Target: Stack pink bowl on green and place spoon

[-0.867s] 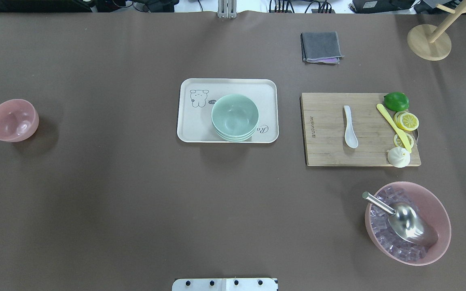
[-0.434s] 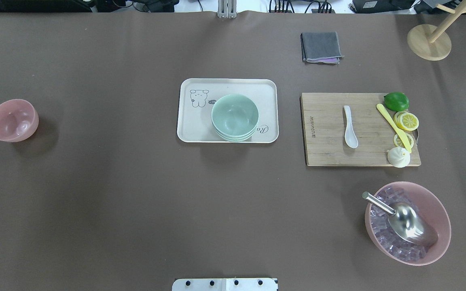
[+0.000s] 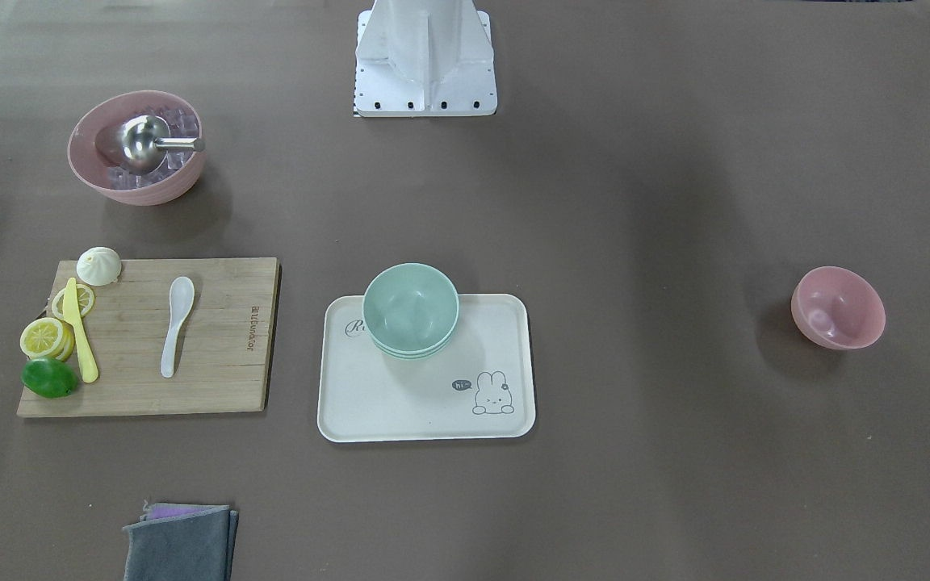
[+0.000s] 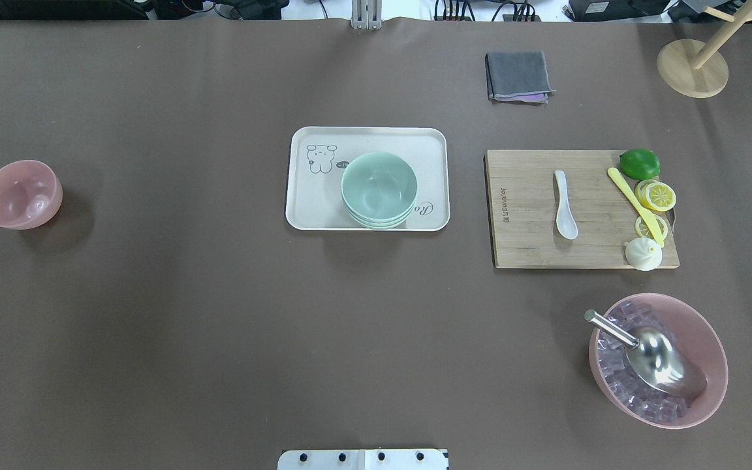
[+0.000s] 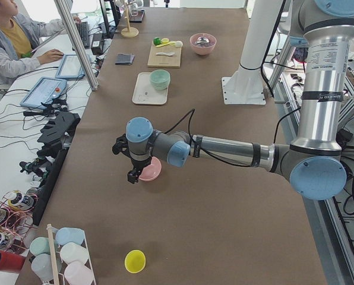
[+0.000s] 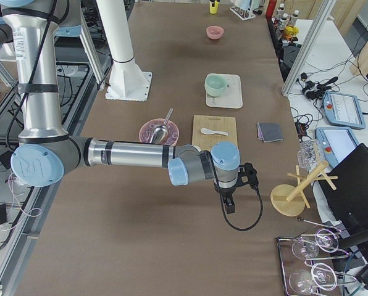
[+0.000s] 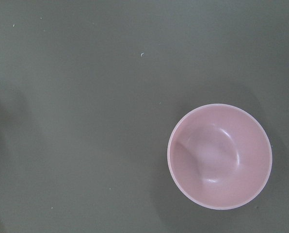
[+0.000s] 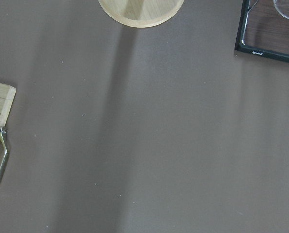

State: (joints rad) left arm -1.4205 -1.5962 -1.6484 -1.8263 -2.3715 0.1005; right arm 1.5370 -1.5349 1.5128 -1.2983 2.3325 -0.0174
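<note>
The small pink bowl (image 4: 21, 194) stands empty at the table's far left; it fills the lower right of the left wrist view (image 7: 219, 156). Stacked green bowls (image 4: 379, 189) sit on a cream tray (image 4: 311, 209) at the centre. A white spoon (image 4: 564, 204) lies on the wooden cutting board (image 4: 526, 248). My left gripper (image 5: 132, 175) hangs above and beside the pink bowl; I cannot tell whether it is open. My right gripper (image 6: 229, 206) hovers past the board's right end, near a wooden stand; I cannot tell its state.
A large pink bowl (image 4: 709, 339) with ice cubes and a metal scoop (image 4: 657, 359) stands at the front right. A lime (image 4: 639, 163), lemon slices, a yellow knife and a bun share the board. A grey cloth (image 4: 518, 75) and the wooden stand base (image 4: 692, 68) lie at the back.
</note>
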